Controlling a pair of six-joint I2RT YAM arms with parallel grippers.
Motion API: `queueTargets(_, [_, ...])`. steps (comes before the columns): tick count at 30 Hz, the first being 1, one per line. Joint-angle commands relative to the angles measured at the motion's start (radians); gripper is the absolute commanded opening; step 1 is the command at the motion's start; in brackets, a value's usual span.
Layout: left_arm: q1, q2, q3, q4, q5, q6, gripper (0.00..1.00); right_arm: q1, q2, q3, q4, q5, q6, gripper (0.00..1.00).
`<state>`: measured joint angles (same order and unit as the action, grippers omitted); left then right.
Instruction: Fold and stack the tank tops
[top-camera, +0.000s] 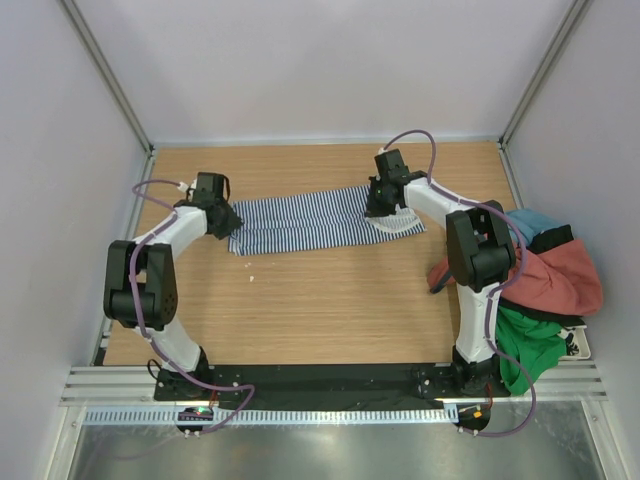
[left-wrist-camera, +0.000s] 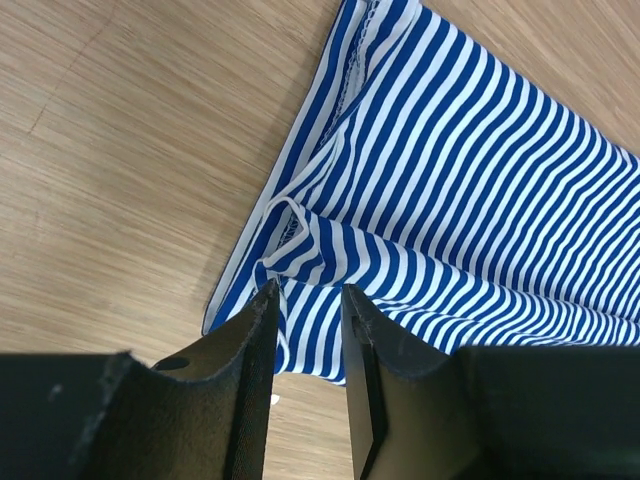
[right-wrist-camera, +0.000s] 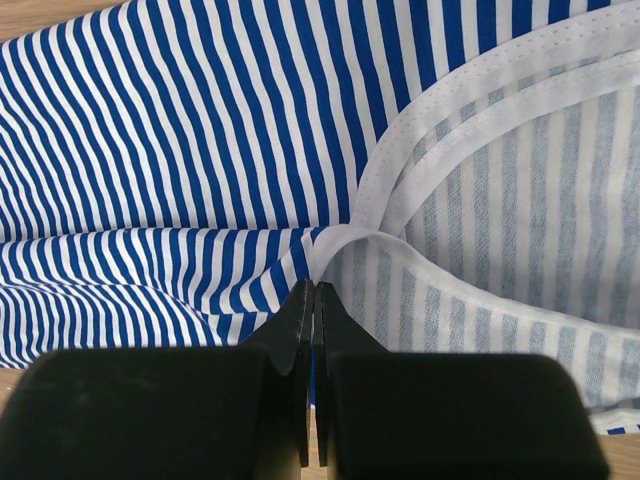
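Observation:
The navy-and-white striped tank top (top-camera: 310, 222) lies stretched left to right across the far half of the table. My left gripper (top-camera: 225, 222) sits at its left end. In the left wrist view its jaws (left-wrist-camera: 305, 290) stand a narrow gap apart over a puckered hem corner of the striped cloth (left-wrist-camera: 470, 180). My right gripper (top-camera: 380, 210) is at the top's right end. In the right wrist view it (right-wrist-camera: 312, 285) is shut on a fold of the striped cloth (right-wrist-camera: 180, 130) beside the white trim (right-wrist-camera: 420, 150). The rust-red tank top (top-camera: 555, 280) lies in a heap at the right edge.
The heap at the right edge also holds a green cloth (top-camera: 525, 345) and a teal cloth (top-camera: 530, 222), close to the right arm's base. The bare wooden table (top-camera: 330, 310) lies between the striped top and the arm bases. Walls enclose three sides.

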<state>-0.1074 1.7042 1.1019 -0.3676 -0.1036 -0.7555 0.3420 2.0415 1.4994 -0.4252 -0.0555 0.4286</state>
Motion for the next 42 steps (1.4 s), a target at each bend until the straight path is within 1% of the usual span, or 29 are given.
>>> queueTargets(1, [0.006,-0.005,0.019,0.052,0.002,-0.031,0.32,-0.001,-0.056,0.001,0.022,-0.018,0.002,0.01])
queueTargets(6, [0.008,0.028,0.042,0.041,-0.022,-0.025,0.29,-0.001,-0.06,0.001,0.02,-0.017,0.002,0.01])
queueTargets(10, [0.005,0.049,0.038,0.035,-0.03,-0.022,0.35,0.0,-0.064,0.001,0.019,-0.02,0.001,0.01])
queueTargets(13, [0.005,0.06,0.036,0.036,-0.015,-0.021,0.33,-0.003,-0.067,0.001,0.019,-0.023,0.004,0.01])
queueTargets(15, [0.005,0.061,0.036,0.035,-0.01,-0.015,0.22,-0.003,-0.072,-0.001,0.017,-0.024,0.004,0.01])
queueTargets(16, [0.005,0.063,0.036,0.035,-0.005,-0.012,0.15,-0.001,-0.073,-0.004,0.02,-0.026,0.004,0.01])
queueTargets(17, [0.006,0.058,0.035,0.032,-0.002,-0.008,0.0,0.0,-0.079,-0.005,0.02,-0.027,0.006,0.01])
queueTargets(19, [0.005,0.043,0.032,0.029,-0.004,-0.002,0.0,-0.001,-0.089,-0.014,0.02,-0.026,0.006,0.01])
queueTargets(24, [0.006,-0.05,0.019,-0.004,-0.013,0.008,0.0,-0.001,-0.156,-0.059,0.042,-0.012,0.016,0.01])
queueTargets(28, [0.005,-0.132,-0.019,-0.011,0.015,0.004,0.0,-0.001,-0.251,-0.178,0.112,0.003,0.041,0.01])
queueTargets(34, [0.0,-0.254,-0.1,-0.024,0.05,0.002,0.0,-0.003,-0.352,-0.309,0.146,-0.007,0.052,0.01])
queueTargets(42, [-0.018,-0.377,-0.211,-0.053,0.096,-0.004,0.0,0.0,-0.5,-0.494,0.172,-0.012,0.067,0.01])
